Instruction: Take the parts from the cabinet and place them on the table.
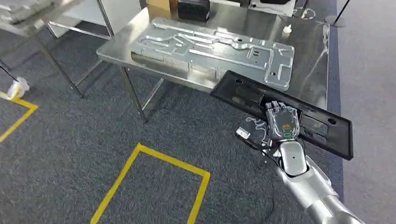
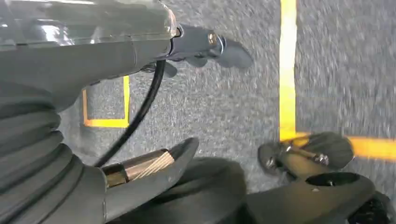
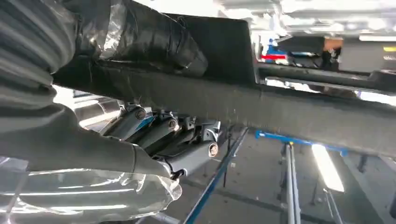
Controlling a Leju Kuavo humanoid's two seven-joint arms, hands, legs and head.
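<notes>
My right hand grips a long flat black part by its near edge. The part is held level, its far end reaching over the front edge of the steel table. In the right wrist view the black part crosses the picture with my fingers clamped under it and the thumb on its other face. A large silver metal plate lies flat on the table. My left hand hangs over the carpet, fingers apart and holding nothing.
A black box and a small white bottle stand at the back of the table. Another steel frame stands at the far left. Yellow tape lines mark the grey carpet. A crumpled white wrapper lies at the left.
</notes>
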